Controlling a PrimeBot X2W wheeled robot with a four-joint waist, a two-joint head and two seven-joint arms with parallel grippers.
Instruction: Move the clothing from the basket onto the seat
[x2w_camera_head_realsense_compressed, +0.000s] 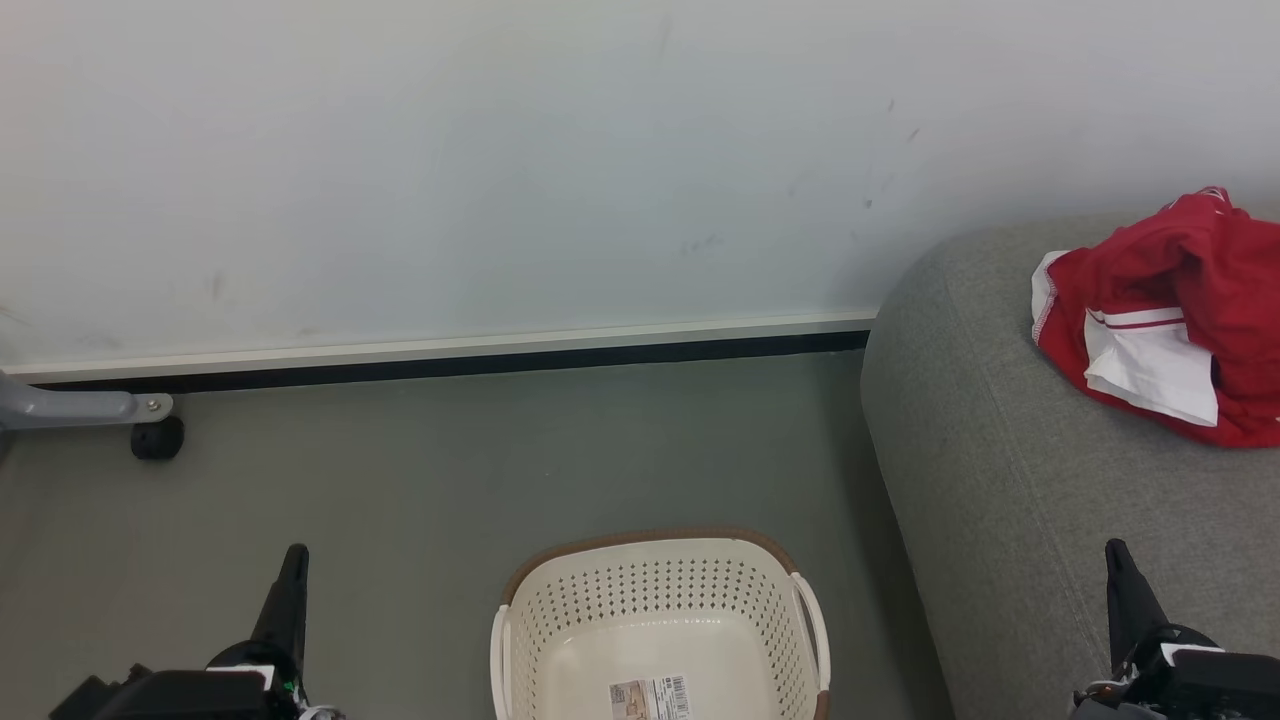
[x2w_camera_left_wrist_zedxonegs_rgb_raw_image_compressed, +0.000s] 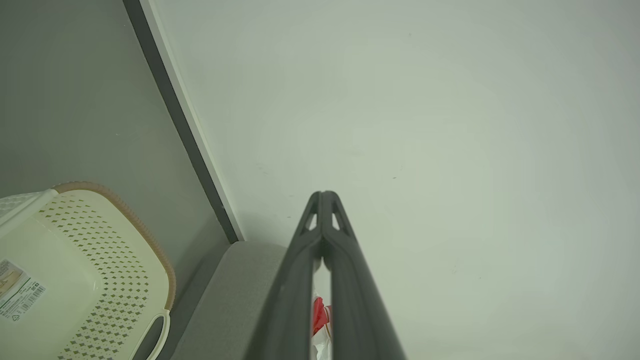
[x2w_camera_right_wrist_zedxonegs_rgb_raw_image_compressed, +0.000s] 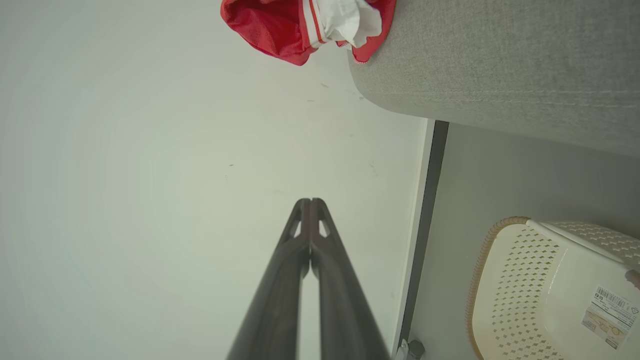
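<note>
Red clothing (x2w_camera_head_realsense_compressed: 1170, 320) lies on the sofa (x2w_camera_head_realsense_compressed: 1000, 480); both pairs of jaws are closed.

The left gripper (x2w_camera_left_wrist_zedxonegs_rgb_raw_image_compressed: 324, 196) has its jaws fully together, tip against tip, with nothing held; in the head view it is low at the left, over the floor (x2w_camera_head_realsense_compressed: 450, 480) beside the basket (x2w_camera_head_realsense_compressed: 655, 590). The right gripper (x2w_camera_right_wrist_zedxonegs_rgb_raw_image_compressed: 310, 202) is closed in the same way and stands over the sofa, well apart from the clothing. The clothing is a crumpled heap, red with white parts, near the wall (x2w_camera_head_realsense_compressed: 500, 150). The basket stands on the floor just beside the sofa, a label (x2w_camera_head_realsense_compressed: 650, 697) on its bottom.
</note>
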